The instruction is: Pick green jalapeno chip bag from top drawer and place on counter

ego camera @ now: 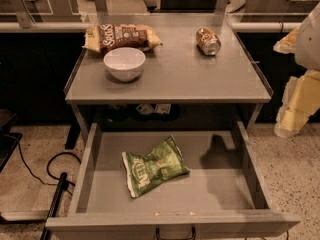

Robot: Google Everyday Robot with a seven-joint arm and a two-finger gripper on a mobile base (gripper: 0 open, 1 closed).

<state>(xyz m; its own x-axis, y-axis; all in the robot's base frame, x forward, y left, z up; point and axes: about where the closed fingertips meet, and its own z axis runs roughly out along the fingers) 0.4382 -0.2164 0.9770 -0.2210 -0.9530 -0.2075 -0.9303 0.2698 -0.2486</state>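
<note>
I see the green jalapeno chip bag (155, 166) lying flat in the top drawer (220, 194). It is a crinkled, glossy packet with white lettering, skewed and left of the drawer's middle. The drawer is a shallow grey metal tray with low walls, pulled out below the desk's front edge. Its dark handle (175, 232) is cut off at the bottom.

The desk (200, 79) is flat, matte grey metal with a slightly raised rim. A brown-and-yellow snack bag (122, 36) lies near its back left corner, with a smooth white bowl (124, 63) just in front. A can (208, 41) lies on its side toward the back right corner.

My end effector (297, 101) is a pale, blocky shape beyond the desk's right edge, partly cut off. It is well apart from the chip bag, which lies lower and to the left. It is spread wide open.
</note>
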